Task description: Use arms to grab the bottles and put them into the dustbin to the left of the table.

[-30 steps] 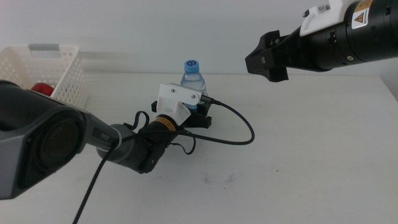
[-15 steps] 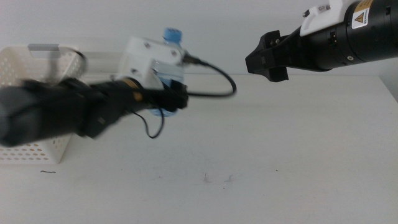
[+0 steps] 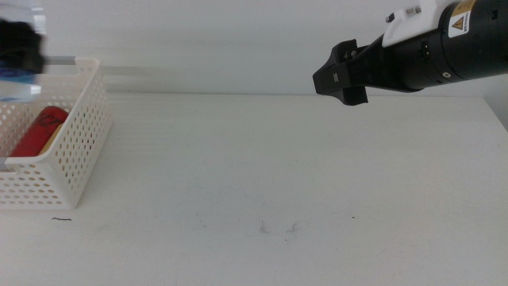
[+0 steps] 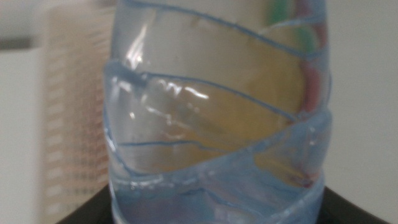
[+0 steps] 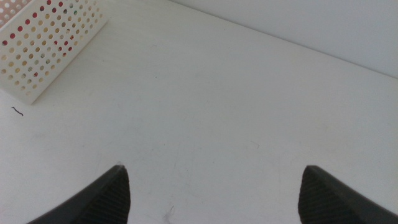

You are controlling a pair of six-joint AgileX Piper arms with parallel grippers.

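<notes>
My left gripper (image 3: 17, 44) is a dark blur at the far left edge of the middle view, above the white lattice dustbin (image 3: 75, 151). It is shut on the clear water bottle (image 4: 214, 112), which fills the left wrist view; in the middle view the bottle (image 3: 16, 83) is only a pale bluish smear under the gripper. A red can (image 3: 36, 131) lies inside the dustbin, with a yellowish shape beside it. My right gripper (image 3: 341, 75) hangs high over the table's far right, open and holding nothing, its jaws wide apart in the right wrist view (image 5: 214, 193).
The white table (image 3: 278, 175) carries only small dark scuff marks (image 3: 278, 228). The dustbin (image 5: 50, 34) stands at the table's left end, and its wall shows as a blur behind the bottle in the left wrist view (image 4: 68, 124).
The left arm lifted the water bottle off the middle of the table and swung it left to above the dustbin. The right arm has not moved.
</notes>
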